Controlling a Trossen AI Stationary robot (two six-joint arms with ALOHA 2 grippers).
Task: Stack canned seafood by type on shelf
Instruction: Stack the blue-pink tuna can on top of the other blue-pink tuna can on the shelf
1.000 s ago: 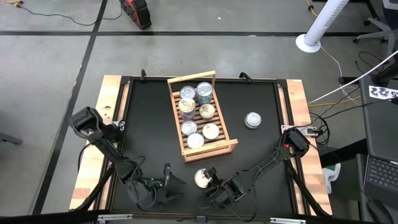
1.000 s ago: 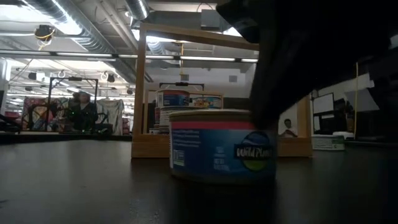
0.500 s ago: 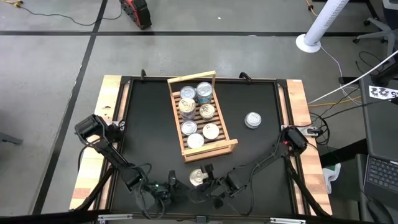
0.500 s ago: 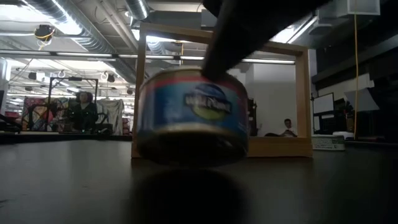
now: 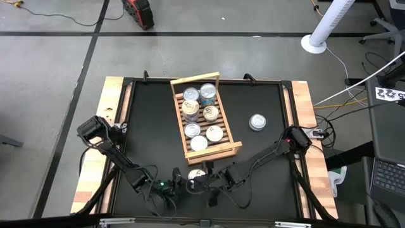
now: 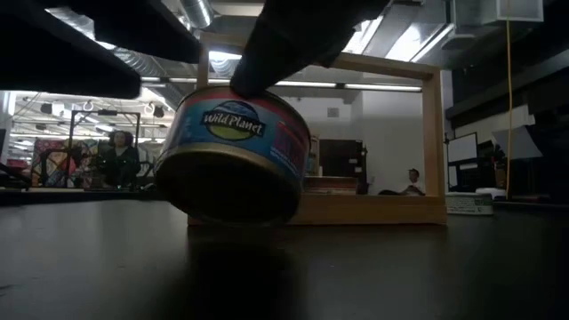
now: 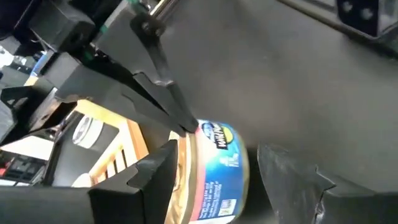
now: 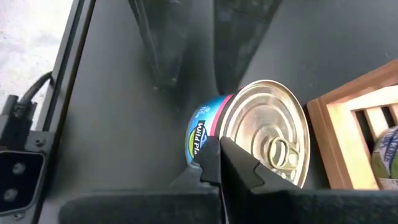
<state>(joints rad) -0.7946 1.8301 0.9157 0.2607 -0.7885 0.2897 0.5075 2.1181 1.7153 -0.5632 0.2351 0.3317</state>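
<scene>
The held can (image 5: 196,180) is a flat round tin with a blue and pink label and a silver pull-tab lid (image 8: 264,134). It is by the table's near edge, in front of the shelf, and my right gripper (image 8: 221,158) is shut on it. My left gripper (image 7: 217,155) is open, with one finger on each side of the can; whether either touches it, I cannot tell. The shelf (image 5: 205,117), a slatted wooden rack, holds several cans. One silver-lidded can (image 5: 257,121) rests on the table to its right. My right gripper pinches the can at the rim of its lid end (image 8: 229,138), with only the fingertips (image 7: 186,126) on it. The fingers come from the table's right, slanting down. The can (image 6: 236,156) is lifted clear of the table and tilted, its underside showing in the low view.
The shelf's near end rail (image 5: 213,152) stands just beyond the held can. Both arms (image 5: 120,161) (image 5: 266,158) lie low along the near side of the black table. Wooden planks (image 5: 302,107) border the table's left and right edges.
My right gripper has lifted the can off the table, carried it a little toward the table's left edge and tipped it from upright to tilted. My left gripper has moved toward the can, and its fingers now stand on either side of it.
</scene>
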